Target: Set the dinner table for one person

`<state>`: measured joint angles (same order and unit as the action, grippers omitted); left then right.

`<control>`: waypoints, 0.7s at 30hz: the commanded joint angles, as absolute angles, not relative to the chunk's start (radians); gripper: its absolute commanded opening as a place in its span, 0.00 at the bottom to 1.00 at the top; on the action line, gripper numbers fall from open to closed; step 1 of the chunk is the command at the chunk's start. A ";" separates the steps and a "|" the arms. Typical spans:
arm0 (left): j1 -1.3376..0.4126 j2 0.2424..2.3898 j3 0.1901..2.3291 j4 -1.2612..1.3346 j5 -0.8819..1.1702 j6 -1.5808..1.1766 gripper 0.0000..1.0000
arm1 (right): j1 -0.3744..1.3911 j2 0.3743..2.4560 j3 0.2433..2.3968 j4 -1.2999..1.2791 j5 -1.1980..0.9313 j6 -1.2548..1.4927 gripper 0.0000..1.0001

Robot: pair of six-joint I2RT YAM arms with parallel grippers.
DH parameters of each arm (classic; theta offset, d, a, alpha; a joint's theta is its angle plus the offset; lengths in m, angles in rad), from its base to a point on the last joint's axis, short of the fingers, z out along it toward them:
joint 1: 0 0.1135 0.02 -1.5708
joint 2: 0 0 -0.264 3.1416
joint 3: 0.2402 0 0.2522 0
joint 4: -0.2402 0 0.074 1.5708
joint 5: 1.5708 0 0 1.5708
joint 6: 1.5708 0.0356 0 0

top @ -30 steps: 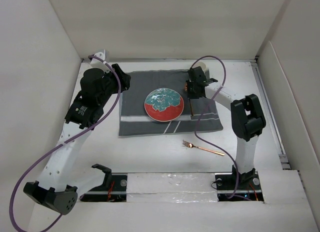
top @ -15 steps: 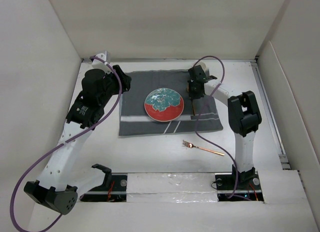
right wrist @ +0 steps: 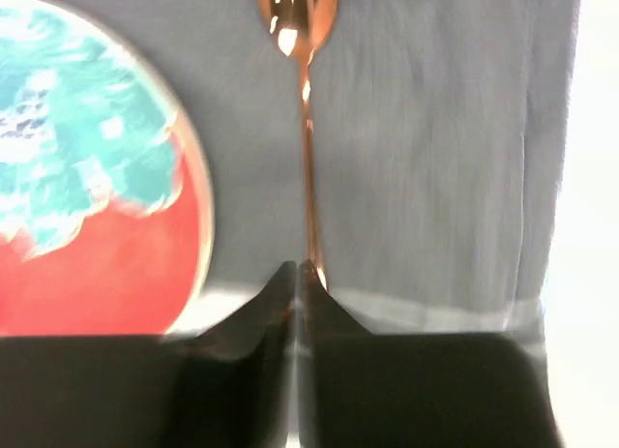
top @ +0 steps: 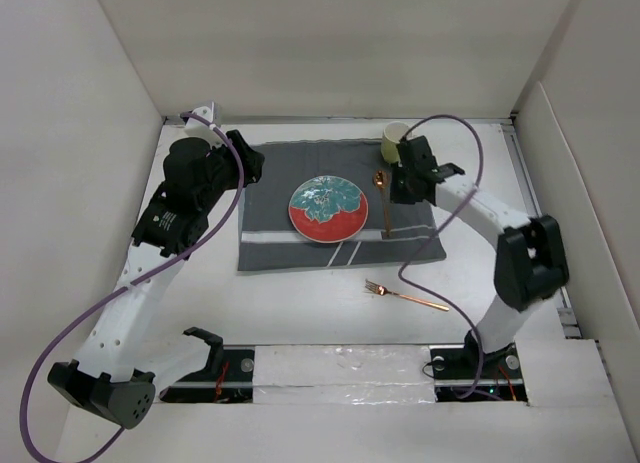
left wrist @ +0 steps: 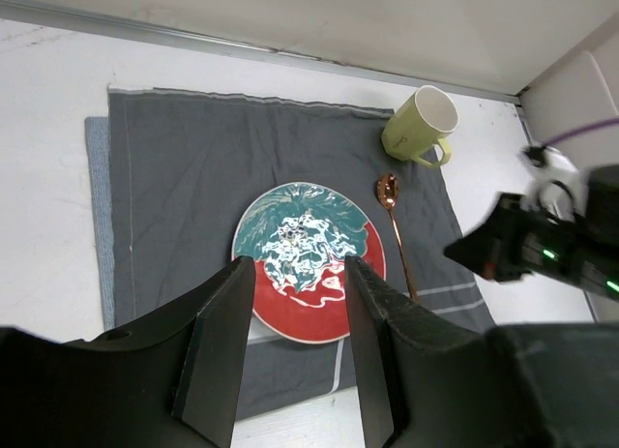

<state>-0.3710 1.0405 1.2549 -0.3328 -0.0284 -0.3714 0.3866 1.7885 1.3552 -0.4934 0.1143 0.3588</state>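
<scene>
The white dinner table point(top: 300, 303) carries a dark grey striped placemat point(top: 280, 183). A red and teal plate point(top: 328, 209) sits at its middle. A copper spoon point(top: 383, 205) lies flat on the mat just right of the plate, bowl to the far side. A yellow-green mug point(top: 394, 139) stands at the mat's far right corner. A copper fork point(top: 405, 296) lies on the bare table in front of the mat. My right gripper point(top: 398, 191) is shut and empty, just right of the spoon point(right wrist: 308, 129). My left gripper point(left wrist: 297, 274) is open and empty, high above the mat's left side.
White panels wall the table on the left, far and right sides. The right arm's purple cable point(top: 455, 123) loops over the far right corner. The arm bases and a taped rail point(top: 340, 368) line the near edge.
My right arm has swung to the right, away from the plate. The spoon and the mug now show uncovered on the mat. The left arm has not moved.
</scene>
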 commanded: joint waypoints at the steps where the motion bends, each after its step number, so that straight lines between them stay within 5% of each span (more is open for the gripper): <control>1: -0.370 1.017 1.246 -0.291 -0.012 -0.380 0.38 | 0.419 1.555 1.223 -0.472 0.055 0.391 0.00; 7: -0.370 1.012 1.239 -0.282 -0.029 -0.370 0.38 | 0.505 1.295 0.911 -0.683 0.032 0.500 0.00; 12: -0.360 1.031 1.258 -0.276 -0.049 -0.347 0.38 | 0.675 1.270 0.919 -0.813 0.049 0.698 0.32; 21: -0.360 1.019 1.255 -0.259 -0.061 -0.327 0.38 | 0.723 1.451 0.977 -0.986 0.168 0.700 0.48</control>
<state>-0.3645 1.0367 1.2495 -0.3172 -0.0456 -0.3473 0.7223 1.4471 0.9112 -0.8806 0.0872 0.6792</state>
